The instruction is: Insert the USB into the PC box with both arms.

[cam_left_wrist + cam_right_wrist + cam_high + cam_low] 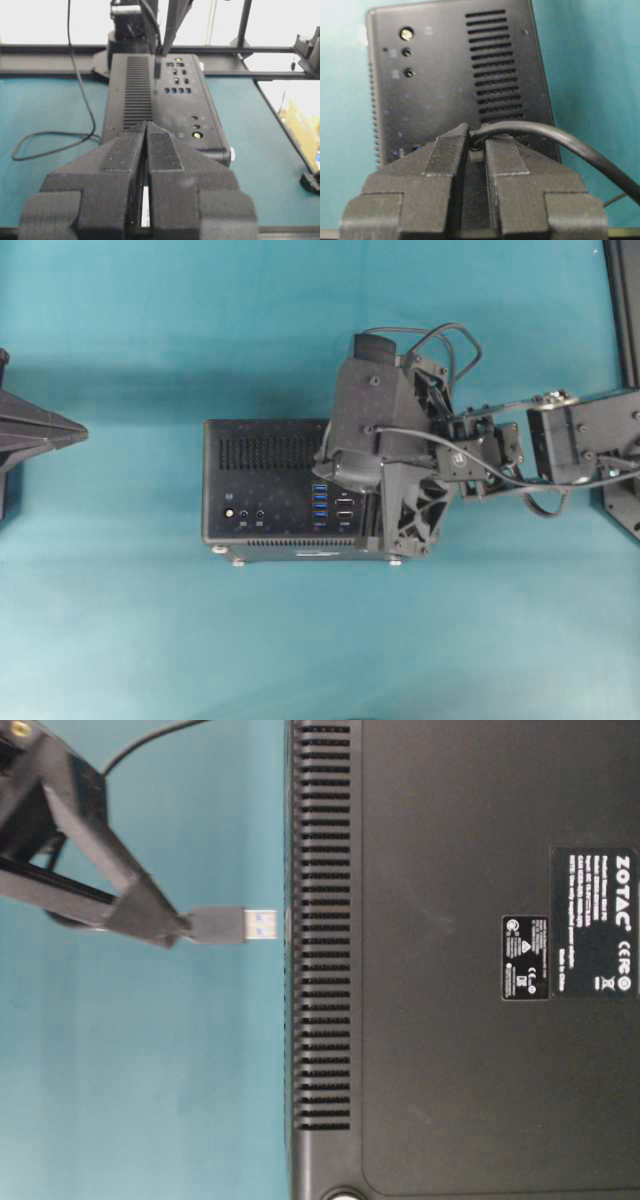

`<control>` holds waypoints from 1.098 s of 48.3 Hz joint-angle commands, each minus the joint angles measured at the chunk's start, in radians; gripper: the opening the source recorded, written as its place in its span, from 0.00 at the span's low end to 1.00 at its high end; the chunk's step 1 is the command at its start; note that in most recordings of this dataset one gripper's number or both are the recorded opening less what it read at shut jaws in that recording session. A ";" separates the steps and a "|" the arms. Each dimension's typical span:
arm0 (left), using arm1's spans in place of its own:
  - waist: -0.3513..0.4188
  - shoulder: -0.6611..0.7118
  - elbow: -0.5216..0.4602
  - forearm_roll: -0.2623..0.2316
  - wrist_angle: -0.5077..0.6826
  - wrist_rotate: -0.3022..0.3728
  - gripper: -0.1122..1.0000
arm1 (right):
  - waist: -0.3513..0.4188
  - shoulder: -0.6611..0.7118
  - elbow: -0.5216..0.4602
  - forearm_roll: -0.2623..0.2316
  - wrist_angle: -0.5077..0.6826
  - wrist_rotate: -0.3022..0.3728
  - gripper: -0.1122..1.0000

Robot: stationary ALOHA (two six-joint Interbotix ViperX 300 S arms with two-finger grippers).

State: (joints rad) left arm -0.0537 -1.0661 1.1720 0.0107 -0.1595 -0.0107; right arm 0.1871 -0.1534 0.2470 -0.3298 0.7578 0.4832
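Two hands, one USB (228, 925), one PC box (262, 480)

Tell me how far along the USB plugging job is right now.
Done: the right gripper is shut on the USB, with the cable running out of its fingers. In hand: the plug's metal tip is close to the PC box but not in any socket; the table-level view shows it by the vent slots. Left: lining it up with a port and pushing it in. The left gripper is shut, holding nothing.

The USB (225, 925) plug, pinched in the right end effector (476, 142), hovers just short of the black PC box (262, 480).
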 commanded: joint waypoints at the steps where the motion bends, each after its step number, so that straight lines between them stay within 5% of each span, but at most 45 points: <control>1: -0.002 0.005 -0.012 0.002 -0.009 -0.002 0.10 | 0.000 -0.011 -0.008 -0.003 -0.014 -0.003 0.23; 53: -0.002 0.006 -0.009 0.002 -0.009 -0.002 0.10 | 0.018 0.005 0.005 0.014 -0.011 -0.005 0.23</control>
State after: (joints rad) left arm -0.0552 -1.0677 1.1735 0.0107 -0.1595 -0.0123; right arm 0.1917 -0.1427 0.2531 -0.3237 0.7378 0.4817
